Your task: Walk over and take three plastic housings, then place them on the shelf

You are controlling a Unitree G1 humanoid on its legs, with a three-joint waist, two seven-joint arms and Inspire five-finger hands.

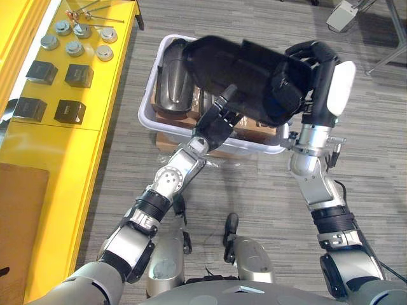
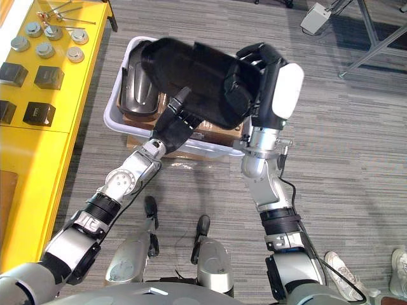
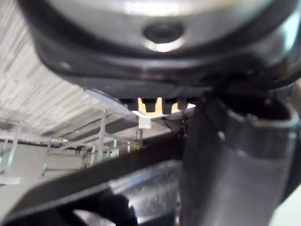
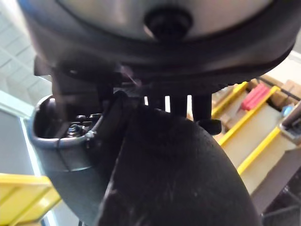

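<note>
Left eye view: a black plastic housing (image 1: 241,70) is held above a white bin (image 1: 145,114). The right hand (image 1: 318,73) curls round its end; the left hand (image 1: 213,127) sits at its near edge, grip impossible to tell. Right eye view: another housing (image 2: 137,86) lies in the bin. The yellow shelf (image 2: 76,95) bears none, so all three placings likely remain.

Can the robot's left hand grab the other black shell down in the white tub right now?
Probably not. The left hand is at the near edge of the big housing that the right hand grips, and it hangs over the white bin holding the second housing.
</note>
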